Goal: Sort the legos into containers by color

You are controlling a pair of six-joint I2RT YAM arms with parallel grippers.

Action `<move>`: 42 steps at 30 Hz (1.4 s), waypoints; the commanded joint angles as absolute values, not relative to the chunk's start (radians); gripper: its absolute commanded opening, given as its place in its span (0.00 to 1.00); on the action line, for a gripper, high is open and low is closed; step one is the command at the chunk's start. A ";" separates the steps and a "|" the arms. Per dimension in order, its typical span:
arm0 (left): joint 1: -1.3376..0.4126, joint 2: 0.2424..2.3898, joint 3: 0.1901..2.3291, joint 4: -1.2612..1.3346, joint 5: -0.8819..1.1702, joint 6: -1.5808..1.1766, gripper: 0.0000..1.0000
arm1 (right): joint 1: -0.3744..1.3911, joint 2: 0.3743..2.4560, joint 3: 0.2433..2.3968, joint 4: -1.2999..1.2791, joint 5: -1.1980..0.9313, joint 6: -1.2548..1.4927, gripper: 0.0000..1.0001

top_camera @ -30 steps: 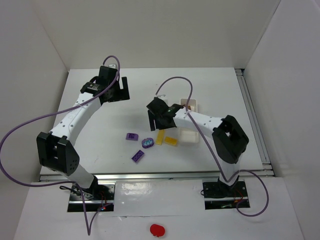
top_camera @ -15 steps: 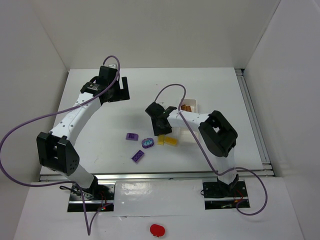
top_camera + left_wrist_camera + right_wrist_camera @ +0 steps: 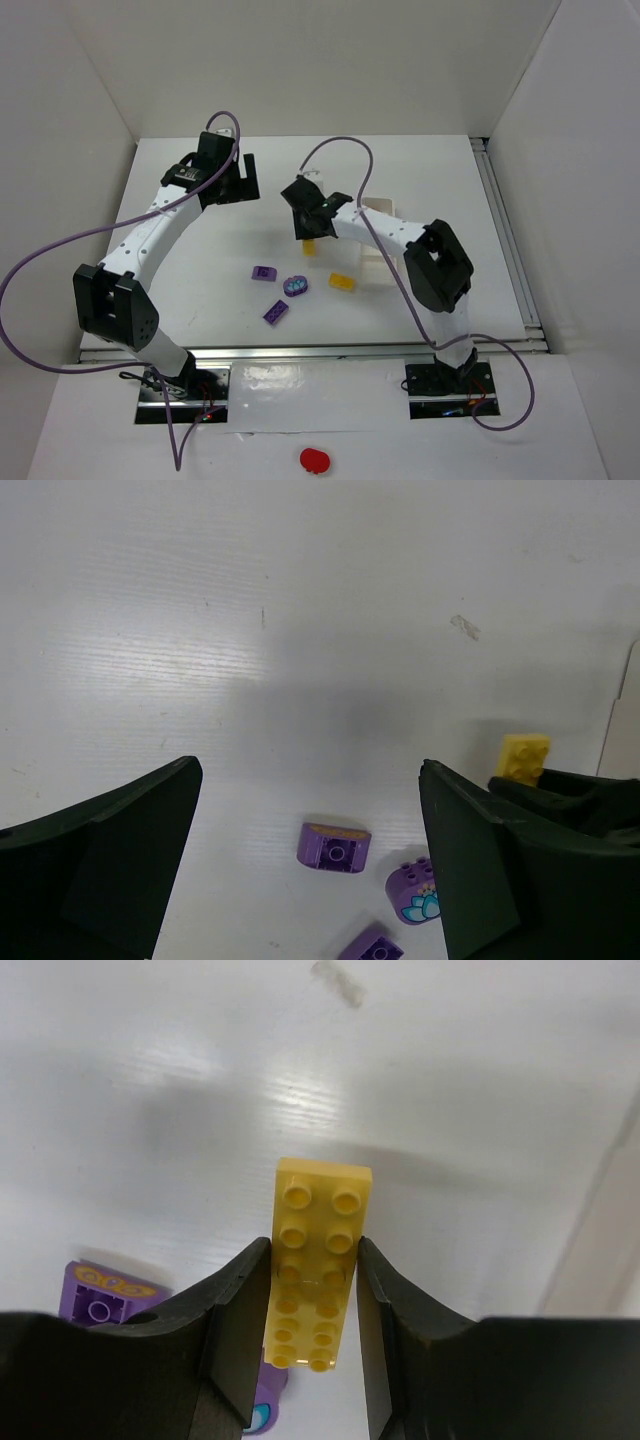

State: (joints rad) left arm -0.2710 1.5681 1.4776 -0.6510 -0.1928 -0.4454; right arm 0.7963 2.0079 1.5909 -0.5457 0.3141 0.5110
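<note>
My right gripper [image 3: 313, 1250] is shut on a long yellow lego [image 3: 318, 1222], held off the table; from above it hangs under the gripper [image 3: 306, 228] as a yellow tip [image 3: 309, 248]. On the table lie a second yellow lego [image 3: 342, 282], a purple brick [image 3: 264, 273], a rounded purple-blue piece [image 3: 295, 287] and another purple brick [image 3: 276, 313]. The white tray [image 3: 378, 266] lies right of them, partly under my right arm. My left gripper [image 3: 236, 178] hangs open at the back left, holding nothing. Below its jaws I see the purple brick [image 3: 335, 846] and the rounded piece [image 3: 410, 892].
A red blob [image 3: 314, 459] sits off the table in front of the arm bases. White walls close in the left, back and right. A metal rail [image 3: 505, 240] runs along the table's right edge. The tray's edge [image 3: 600, 1230] shows right of the held lego.
My right gripper has shut on the long yellow lego and carried it up and toward the back left, away from the other yellow one. The left arm has not moved.
</note>
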 commanded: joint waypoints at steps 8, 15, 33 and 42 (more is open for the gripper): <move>-0.272 1.575 1.506 -0.640 -0.169 -0.443 1.00 | 0.690 1.537 1.243 -0.646 0.679 0.833 0.31; -0.272 1.594 1.516 -0.630 -0.149 -0.443 1.00 | 0.669 1.375 1.080 -0.830 0.762 1.262 0.31; -0.272 1.594 1.516 -0.630 -0.138 -0.443 1.00 | 0.635 1.331 0.942 -0.757 0.715 1.503 0.43; -0.272 1.594 1.516 -0.630 -0.138 -0.443 1.00 | 0.656 1.329 0.960 -0.666 0.681 1.309 0.90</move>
